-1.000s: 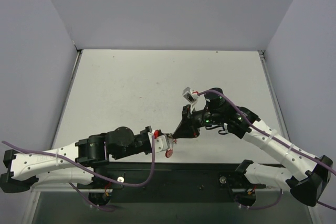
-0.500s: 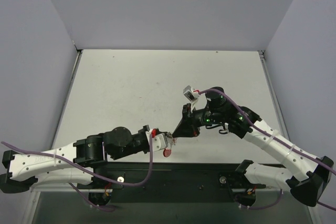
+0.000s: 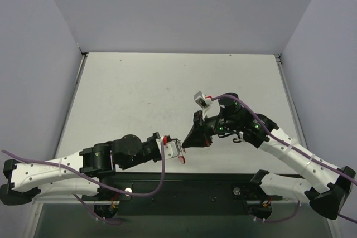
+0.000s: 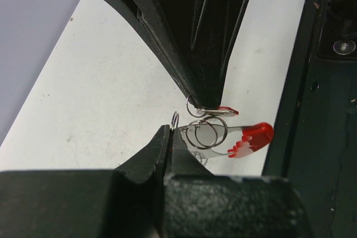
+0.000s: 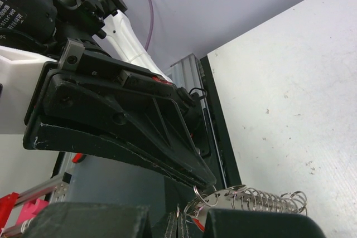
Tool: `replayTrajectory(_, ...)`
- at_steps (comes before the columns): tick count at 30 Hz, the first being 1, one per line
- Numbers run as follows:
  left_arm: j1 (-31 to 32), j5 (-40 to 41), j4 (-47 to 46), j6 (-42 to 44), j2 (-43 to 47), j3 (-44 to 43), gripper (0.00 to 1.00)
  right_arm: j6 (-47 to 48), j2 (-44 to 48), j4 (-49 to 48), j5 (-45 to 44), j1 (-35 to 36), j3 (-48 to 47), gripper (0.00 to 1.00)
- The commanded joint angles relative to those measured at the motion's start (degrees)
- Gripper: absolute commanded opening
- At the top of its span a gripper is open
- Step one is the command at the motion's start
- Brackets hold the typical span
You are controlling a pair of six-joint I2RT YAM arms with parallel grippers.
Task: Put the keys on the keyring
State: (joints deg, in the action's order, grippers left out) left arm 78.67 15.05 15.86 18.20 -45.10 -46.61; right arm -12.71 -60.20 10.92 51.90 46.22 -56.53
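Top view: both arms reach inward. Their grippers meet tip to tip at the near edge of the table (image 3: 139, 93), about midway between left and right and just beyond the black base rail (image 3: 184, 185).

Left-wrist view: the left gripper (image 4: 170, 133) has its two fingers pressed together, with only a hairline slit between them. A thin silver loop stands out of the tips, so it is clamped on a wire ring of the keyring (image 4: 254, 136). The keyring's red curved clip hangs on the near side of the tips, at the table's edge beside the rail. The clip is joined to the wire rings (image 4: 207, 132), which overlap between the two grippers. The clip does not rest on the table.

The right gripper (image 4: 207, 103) points in from the right, its fingers likewise closed to a point. A flat silver piece is pinched at its tip, with the key tag (image 4: 225, 110) seen edge-on as a thin red strip. The tag sits just beside the rings. Whether it is threaded onto one cannot be told.

Right-wrist view: the left gripper appears as a tapering black wedge ending just above the rings. A silver wire coil (image 5: 273, 199) extends from the rings.
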Motion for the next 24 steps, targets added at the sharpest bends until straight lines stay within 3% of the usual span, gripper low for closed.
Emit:
replayTrajectory(1, 0.0, -0.4, -2.9, -0.4, 2.2, -0.5, 0.0, -0.2, 1.5, -1.8, 1.0, -0.5, -1.9, 0.0)
replayTrajectory(11, 0.1, -6.2, -2.9, -0.4, 6.4, 0.3, 0.0, 0.4, 0.4, -1.5, 1.3, -1.8, -1.9, 0.0)
replayTrajectory(24, 0.0, -4.2, -3.9, -0.3, 3.8, 0.2, 0.0, -0.8, -0.9, -2.1, 1.4, -0.3, -2.8, 0.0)
